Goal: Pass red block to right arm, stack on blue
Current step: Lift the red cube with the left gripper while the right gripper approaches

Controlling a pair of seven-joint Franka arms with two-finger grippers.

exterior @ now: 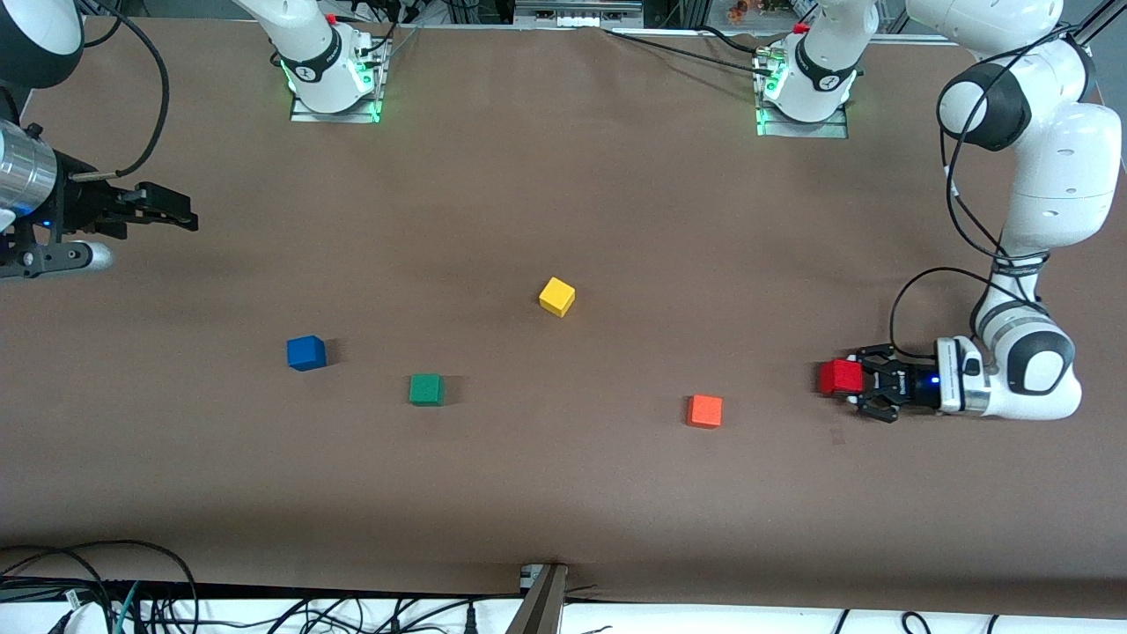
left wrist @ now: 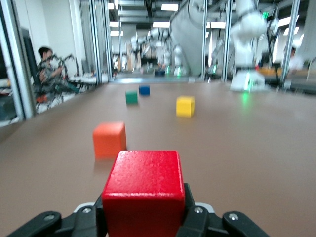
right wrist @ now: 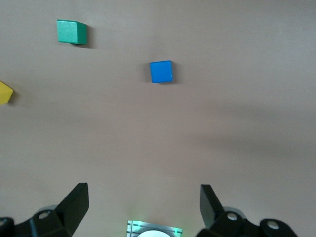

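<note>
At the left arm's end of the brown table [exterior: 563,493], the left gripper [exterior: 856,388] lies low and horizontal, its black claw fingers [left wrist: 196,219] clamped on the small red cube [exterior: 841,377] — just beside the small orange cube [exterior: 704,411], which lies toward the table's middle. The right gripper [exterior: 180,214] waits at the right arm's end, its slim black fingers [right wrist: 74,203] spread wide and empty. The small blue cube [exterior: 305,352] sits well apart from the red one, with a green cube [exterior: 426,389] beside it. The grip looks shallow, so the cube may twist or drop at the handover — and the carry could clip the orange cube.
</note>
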